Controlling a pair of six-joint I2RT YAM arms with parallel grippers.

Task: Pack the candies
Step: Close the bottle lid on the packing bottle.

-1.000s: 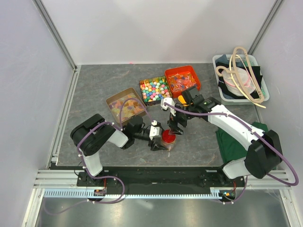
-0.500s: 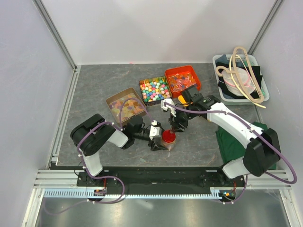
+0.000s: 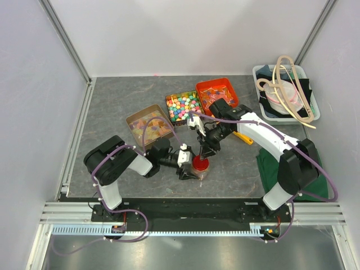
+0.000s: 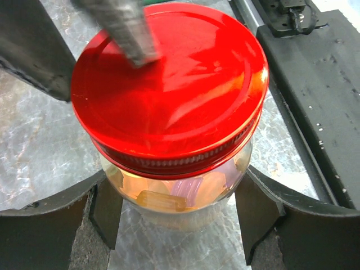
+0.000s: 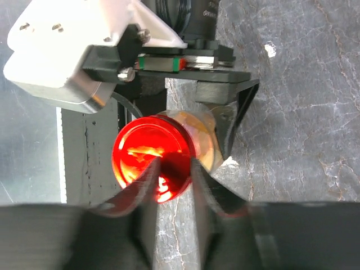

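Note:
A glass jar with a red lid (image 3: 200, 163) stands on the table in front of the left arm. Pale orange and pink candies (image 4: 169, 197) show through its glass below the lid (image 4: 169, 84). My left gripper (image 4: 180, 219) is shut on the jar, one pad on each side of the glass. The right gripper (image 5: 174, 174) hangs just over the lid (image 5: 147, 157), its fingers a small gap apart with nothing between them. One of its fingertips (image 4: 132, 39) shows over the lid in the left wrist view. More pastel candies lie in the brown tray (image 3: 149, 125).
Behind the jar sit a tray of bright multicoloured candies (image 3: 184, 107) and an orange tray (image 3: 217, 93). A white bin with cords (image 3: 286, 93) stands at the back right. A green cloth (image 3: 275, 169) lies by the right arm's base.
The right gripper's jaws have drawn in from wide apart to a narrow gap above the lid, and the right forearm has swung toward the trays. The left arm and jar have stayed put.

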